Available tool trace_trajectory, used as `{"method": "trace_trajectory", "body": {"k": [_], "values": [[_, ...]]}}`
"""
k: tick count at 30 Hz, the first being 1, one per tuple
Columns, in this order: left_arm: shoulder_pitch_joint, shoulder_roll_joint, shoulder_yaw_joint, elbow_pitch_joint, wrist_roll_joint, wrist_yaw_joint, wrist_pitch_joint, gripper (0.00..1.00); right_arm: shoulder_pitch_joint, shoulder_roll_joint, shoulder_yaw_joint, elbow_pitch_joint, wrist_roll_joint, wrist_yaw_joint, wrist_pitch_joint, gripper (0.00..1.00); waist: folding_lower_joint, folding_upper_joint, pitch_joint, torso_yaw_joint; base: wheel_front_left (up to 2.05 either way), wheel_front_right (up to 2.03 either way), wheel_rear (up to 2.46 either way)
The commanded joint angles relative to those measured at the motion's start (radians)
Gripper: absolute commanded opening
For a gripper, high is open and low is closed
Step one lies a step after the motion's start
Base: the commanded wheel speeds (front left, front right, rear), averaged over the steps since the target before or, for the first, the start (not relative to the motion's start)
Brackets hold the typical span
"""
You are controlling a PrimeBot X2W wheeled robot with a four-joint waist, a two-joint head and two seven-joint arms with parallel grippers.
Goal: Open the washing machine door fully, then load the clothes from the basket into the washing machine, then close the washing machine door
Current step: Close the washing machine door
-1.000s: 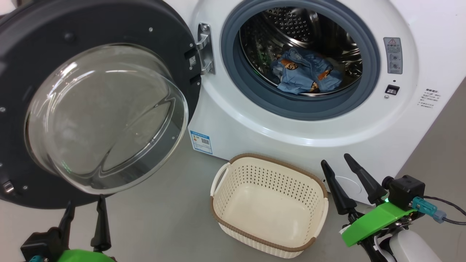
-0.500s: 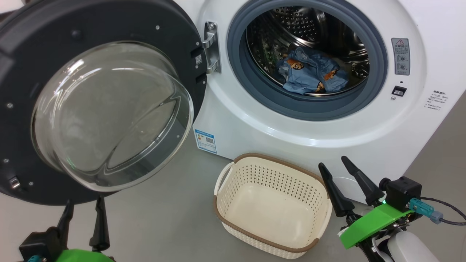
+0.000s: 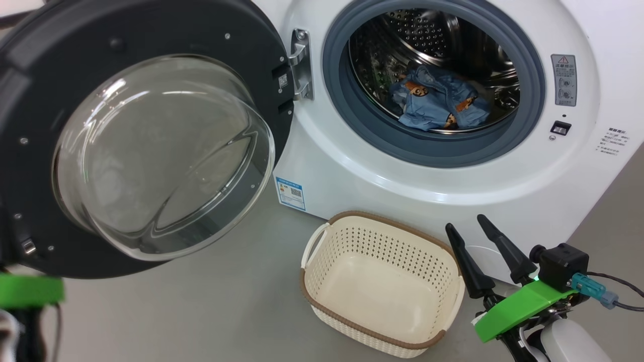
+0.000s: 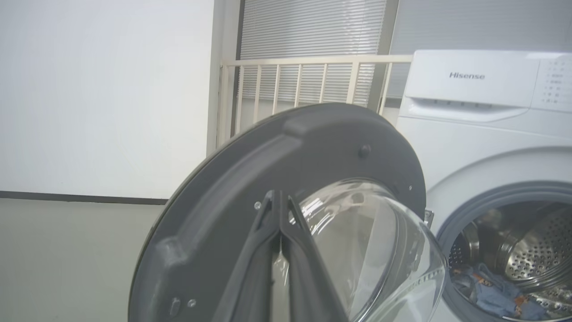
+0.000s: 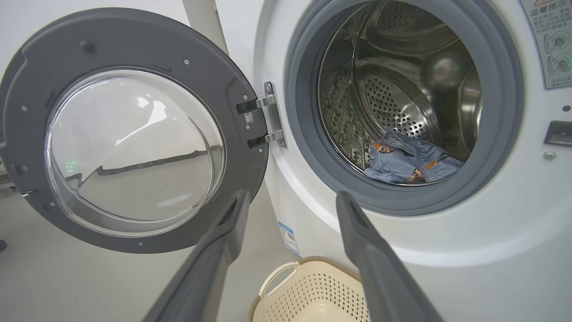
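Note:
The washing machine (image 3: 402,186) stands with its door (image 3: 151,30) swung wide open to the left, glass bowl facing me. Light blue clothes (image 3: 437,100) lie inside the steel drum. On the floor in front sits the basket (image 3: 382,221), with nothing in it. My right gripper (image 3: 465,223) is open just right of the basket, fingers pointing at the washer front; its wrist view looks at the drum between the spread fingers (image 5: 357,232). My left gripper (image 4: 278,197) is shut on nothing, pointing at the door's inner face (image 4: 250,179). A blurred green part of the left arm (image 3: 25,291) shows below the door.
Grey floor (image 3: 226,301) lies between the door and the basket. A cream railing (image 4: 304,80) and window blinds stand behind the door, with a white wall (image 4: 103,89) to the left. A cable (image 3: 619,294) trails from the right wrist.
The left gripper has shut and shifted left, so its fingers have left the head view. The head camera has turned slightly. The right gripper stays open in the same place.

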State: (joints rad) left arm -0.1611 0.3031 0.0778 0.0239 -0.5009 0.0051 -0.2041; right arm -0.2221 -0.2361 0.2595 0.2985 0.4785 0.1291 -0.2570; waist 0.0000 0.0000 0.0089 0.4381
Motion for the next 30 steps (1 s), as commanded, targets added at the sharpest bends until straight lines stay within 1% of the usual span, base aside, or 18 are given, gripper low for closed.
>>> {"method": "trace_trajectory", "body": {"k": [1,5,8,13,18,21,23,24,25,27,30], "values": [[-0.088,0.042,0.069,-0.044,-0.062,-0.015,0.02,0.0,0.004,-0.013,0.02,-0.027,0.004,0.002,-0.005,1.0,0.0,0.0,0.005,-0.001,0.0,0.0,0.0],[-0.188,0.082,0.15,-0.043,-0.19,-0.045,0.069,0.0,-0.005,-0.02,0.028,-0.025,0.003,0.002,-0.005,1.0,0.0,0.0,0.016,-0.013,0.0,0.0,0.0],[-0.263,0.115,0.211,0.018,-0.288,-0.055,0.116,0.0,-0.013,-0.027,0.034,-0.023,0.003,0.002,-0.005,1.0,0.0,0.0,0.026,-0.026,0.0,0.0,0.0],[-0.389,0.168,0.318,0.196,-0.469,-0.058,0.213,0.0,-0.026,-0.042,0.042,-0.02,0.002,0.002,-0.005,1.0,0.0,0.0,0.044,-0.052,0.0,0.0,0.0],[-0.502,0.244,0.403,0.422,-0.599,-0.049,0.306,0.0,-0.042,-0.059,0.051,-0.018,0.001,0.002,-0.005,1.0,0.0,0.0,0.068,-0.08,0.0,0.0,0.0],[-0.553,0.29,0.44,0.549,-0.651,-0.044,0.353,0.0,-0.054,-0.069,0.057,-0.018,0.0,0.002,-0.005,1.0,0.0,0.0,0.085,-0.098,0.0,0.0,0.0],[-0.576,0.318,0.46,0.632,-0.67,-0.026,0.372,0.0,-0.062,-0.076,0.059,-0.018,0.0,0.002,-0.005,1.0,0.0,0.0,0.096,-0.111,0.0,0.0,0.0],[-0.576,0.318,0.46,0.632,-0.67,-0.026,0.372,0.0,-0.062,-0.076,0.059,-0.018,0.0,0.002,-0.005,1.0,0.0,0.0,0.096,-0.111,0.0,0.0,0.0],[-0.581,0.333,0.465,0.669,-0.672,-0.02,0.379,0.0,-0.066,-0.079,0.06,-0.018,-0.001,0.002,-0.005,1.0,0.0,0.0,0.102,-0.118,0.0,0.0,0.0],[-0.592,0.358,0.476,0.73,-0.681,-0.022,0.39,0.0,-0.073,-0.083,0.063,-0.019,-0.001,0.002,-0.005,1.0,0.0,0.0,0.112,-0.134,0.0,0.0,0.0],[-0.607,0.381,0.488,0.806,-0.702,-0.034,0.421,0.0,-0.076,-0.09,0.059,-0.02,-0.002,0.002,-0.005,1.0,0.0,0.0,0.128,-0.153,0.0,0.0,0.0]]}}
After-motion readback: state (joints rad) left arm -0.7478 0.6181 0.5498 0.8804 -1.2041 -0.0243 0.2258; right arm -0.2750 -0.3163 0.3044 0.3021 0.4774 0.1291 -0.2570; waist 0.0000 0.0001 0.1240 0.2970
